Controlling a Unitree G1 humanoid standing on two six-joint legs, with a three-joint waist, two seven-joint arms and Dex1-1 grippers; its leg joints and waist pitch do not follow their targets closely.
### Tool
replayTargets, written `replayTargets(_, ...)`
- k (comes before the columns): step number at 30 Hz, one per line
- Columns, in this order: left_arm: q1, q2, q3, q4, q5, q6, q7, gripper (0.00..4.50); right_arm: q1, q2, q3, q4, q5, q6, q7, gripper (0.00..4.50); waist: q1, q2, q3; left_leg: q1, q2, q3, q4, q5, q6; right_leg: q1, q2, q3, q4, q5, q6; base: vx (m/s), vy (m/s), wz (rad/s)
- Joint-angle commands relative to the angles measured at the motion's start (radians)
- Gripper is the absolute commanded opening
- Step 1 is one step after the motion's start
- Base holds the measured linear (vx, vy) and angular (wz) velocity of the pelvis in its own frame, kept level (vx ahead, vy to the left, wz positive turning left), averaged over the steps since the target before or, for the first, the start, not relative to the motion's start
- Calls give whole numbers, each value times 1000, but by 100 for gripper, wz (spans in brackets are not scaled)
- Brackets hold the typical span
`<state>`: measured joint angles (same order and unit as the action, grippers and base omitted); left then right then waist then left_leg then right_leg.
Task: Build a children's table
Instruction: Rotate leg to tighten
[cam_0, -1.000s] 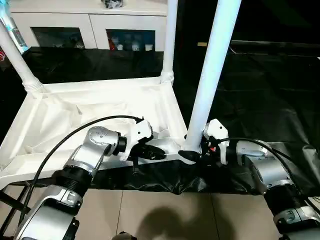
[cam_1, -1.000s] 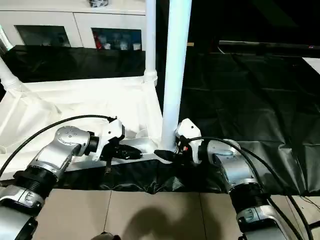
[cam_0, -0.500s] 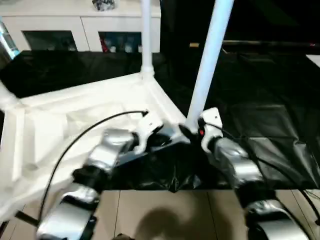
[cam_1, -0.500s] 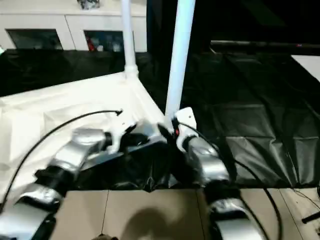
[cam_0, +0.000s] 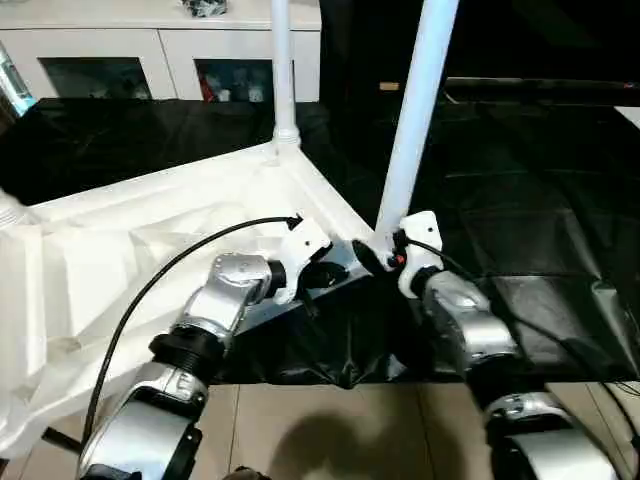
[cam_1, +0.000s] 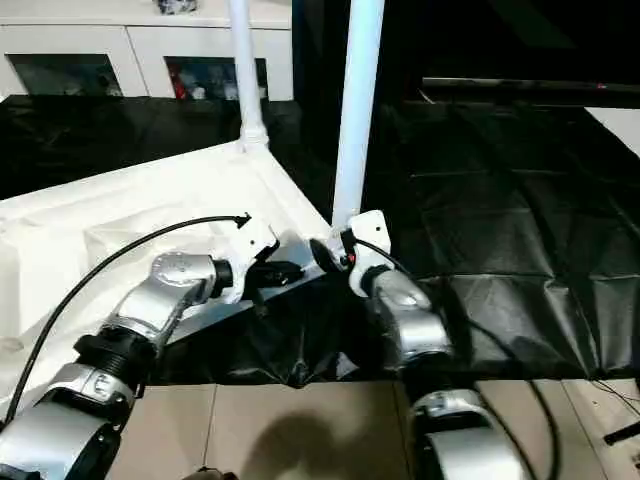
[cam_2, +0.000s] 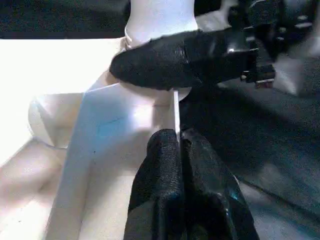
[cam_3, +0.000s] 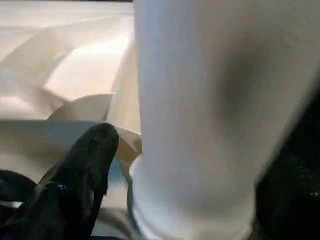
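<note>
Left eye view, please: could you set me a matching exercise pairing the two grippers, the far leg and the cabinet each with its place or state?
Things:
1. left gripper
2. right gripper
3. far leg
4. cabinet

Places or states:
A. at the back, with glass doors
B. fingers together at the tabletop's near edge
C. one finger on either side of the near leg's base
D. upright in the tabletop's far corner socket

Pairs: 1-B, 2-C, 3-D, 4-A.

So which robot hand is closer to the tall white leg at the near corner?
Right. The right gripper has its fingers on either side of the leg at its base. The left gripper is beside it, pinching the tabletop's rim.
</note>
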<state>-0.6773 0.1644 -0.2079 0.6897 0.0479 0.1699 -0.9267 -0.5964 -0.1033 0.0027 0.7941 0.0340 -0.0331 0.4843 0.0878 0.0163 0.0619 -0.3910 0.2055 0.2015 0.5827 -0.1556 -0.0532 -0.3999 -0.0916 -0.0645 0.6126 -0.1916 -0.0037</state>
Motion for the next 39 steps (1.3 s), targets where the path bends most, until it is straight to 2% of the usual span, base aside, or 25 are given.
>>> replayTargets(1,-10,-11,-51,-55,-33,-50,-101,0,10,-6,84,-42,-8,1,151,390,4,5,-82,25,24,-15,-58,-194,44,53,-50,38,-58,0,-259,0,0,0)
replayTargets(3,-10,-3,-54,-53,-32,-56,-115,0,14,-23,92,-53,-8,0,184,390,6,6,-80,23,27,-14,-58,-192,52,52,-51,37,-56,5,-265,0,0,0)
replayTargets(4,-12,19,-57,-42,-28,-73,-145,0,29,-65,112,-80,-9,-1,268,390,9,5,-80,25,27,-15,-58,-205,53,53,-51,35,-58,-17,-264,0,0,0)
replayTargets(6,-14,36,-58,-30,-27,-84,-171,0,38,-91,122,-92,-7,-3,325,390,11,6,-78,25,29,-15,-59,-219,52,51,-50,36,-59,-38,-262,0,0,0)
replayTargets(8,-12,56,-58,-24,-29,-95,-213,0,48,-117,131,-109,10,3,396,366,13,5,-77,27,30,-14,-59,-240,47,50,-52,37,-63,-73,-260,0,0,0)
replayTargets(11,-4,82,-61,-28,-44,-100,-274,0,68,-149,146,-151,39,17,495,354,18,4,-77,27,30,-15,-60,-244,42,48,-53,38,-62,-94,-262,0,0,0)
replayTargets(15,1,105,-71,-30,-49,-98,-327,0,85,-180,164,-195,58,41,583,316,26,4,-79,27,32,-15,-59,-232,43,47,-52,37,-59,-80,-266,0,0,0)
replayTargets(19,1,116,-75,-25,-52,-101,-358,0,96,-202,179,-222,64,51,640,282,28,4,-79,27,31,-16,-59,-229,44,48,-53,37,-58,-74,-268,0,0,0)
replayTargets(28,-1,123,-79,-21,-52,-99,-387,0,127,-207,201,-272,76,85,693,267,33,3,-80,26,31,-15,-58,-218,50,47,-54,37,-57,-69,-270,0,0,0)
replayTargets(31,-8,108,-72,-2,-32,-106,-323,0,129,-182,192,-259,66,94,644,266,33,3,-79,28,32,-16,-59,-235,41,45,-55,37,-61,-101,-266,0,0,0)
replayTargets(32,-18,87,-59,13,-22,-100,-252,0,117,-147,170,-219,39,80,534,266,31,5,-75,29,33,-15,-61,-255,26,40,-56,39,-64,-135,-260,0,0,0)
replayTargets(33,-19,85,-58,14,-22,-99,-248,0,116,-144,168,-216,38,80,526,266,31,5,-75,29,33,-15,-61,-255,26,40,-56,39,-64,-135,-260,0,0,0)
replayTargets(34,-27,56,-42,20,-19,-89,-179,0,87,-96,127,-152,19,75,369,266,24,4,-70,32,29,-19,-69,-302,-2,40,-59,38,-73,-221,-241,0,0,0)
replayTargets(35,-28,52,-41,19,-19,-88,-173,0,83,-90,122,-144,17,74,350,266,21,4,-70,34,29,-21,-70,-319,-13,38,-61,39,-76,-255,-235,0,0,0)
replayTargets(36,-29,33,-35,12,-20,-77,-141,0,62,-56,90,-103,10,70,237,266,17,7,-69,36,29,-25,-72,-340,-28,40,-64,38,-82,-312,-217,0,0,0)
replayTargets(37,-29,25,-33,9,-19,-70,-128,0,54,-41,76,-87,9,66,188,266,13,7,-68,36,30,-24,-73,-342,-35,37,-64,40,-83,-322,-211,0,0,0)
replayTargets(39,-30,-3,-30,-1,-12,-53,-75,0,28,6,27,-43,17,66,36,266,6,6,-69,31,28,-27,-76,-339,-40,40,-61,38,-84,-323,-197,0,0,0)
